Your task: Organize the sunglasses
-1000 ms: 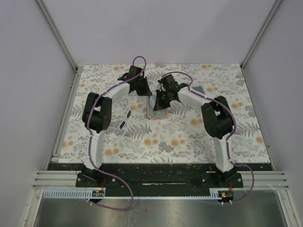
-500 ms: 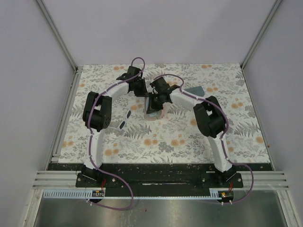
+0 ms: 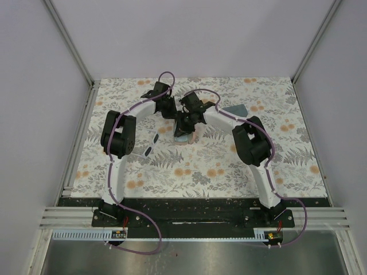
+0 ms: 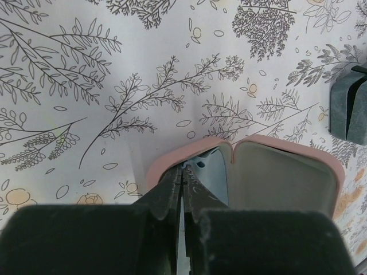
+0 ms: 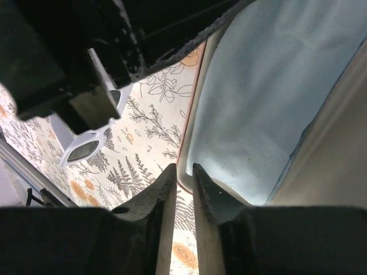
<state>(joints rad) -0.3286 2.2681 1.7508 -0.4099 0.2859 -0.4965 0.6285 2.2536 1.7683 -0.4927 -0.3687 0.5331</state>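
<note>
left gripper (image 4: 182,186) has its fingers pressed together at the far rim of the pink case; i cannot tell whether the rim is pinched between them. right gripper (image 5: 183,186) meets it from the other side, its fingers a narrow slit apart just over the same case's edge, with nothing clearly caught in the gap. both arms crowd the middle of the floral table (image 3: 200,172), well away from its far edge, and broad stretches of patterned surface lie between them and the right and near edges. the pink case (image 4: 321,160) lies open, its two halves side by side with their rims touching at the hinge. a light blue cloth (image 5: 258,103) fills one half up to the rim. a grey-blue case (image 4: 346,109) sits apart toward the far right. the whitish sunglasses (image 3: 152,142) lie on the table outside the case, just left of it, beside the left arm.
</note>
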